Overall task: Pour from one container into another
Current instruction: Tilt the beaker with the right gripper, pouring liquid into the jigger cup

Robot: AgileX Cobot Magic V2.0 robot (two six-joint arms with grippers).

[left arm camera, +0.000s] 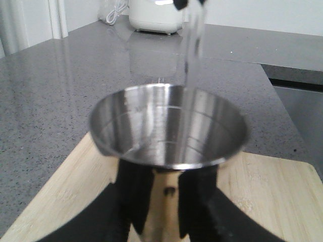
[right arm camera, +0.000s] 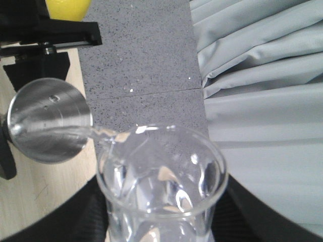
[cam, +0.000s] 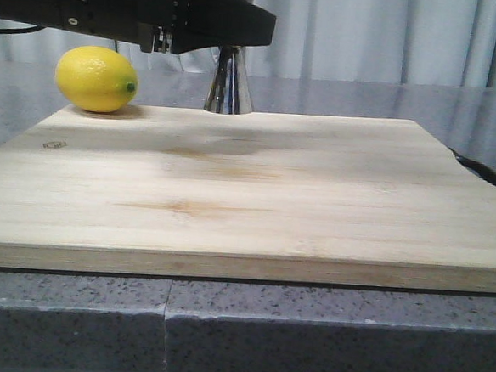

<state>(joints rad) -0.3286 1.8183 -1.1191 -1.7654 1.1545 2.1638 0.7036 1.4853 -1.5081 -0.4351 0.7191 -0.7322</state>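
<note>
The steel jigger [left arm camera: 169, 128] is upright in the air above the wooden board [cam: 248, 186], and my left gripper [left arm camera: 161, 201] is shut on its narrow waist. In the front view only the jigger's lower cone [cam: 229, 89] shows below the black arm. My right gripper [right arm camera: 161, 214] is shut on the clear glass beaker [right arm camera: 161, 171], which is tilted above and beside the jigger. A thin stream of clear liquid [right arm camera: 98, 133] runs from the beaker's lip into the jigger's open cup [right arm camera: 48, 121]. The same stream [left arm camera: 191, 50] shows in the left wrist view, falling inside the cup toward the near side.
A yellow lemon [cam: 96, 78] lies on the board's far left corner, close to the jigger. The board rests on a grey speckled counter [cam: 221, 329]. A white appliance [left arm camera: 154, 15] stands far back on the counter, and grey curtains [right arm camera: 262, 101] hang behind.
</note>
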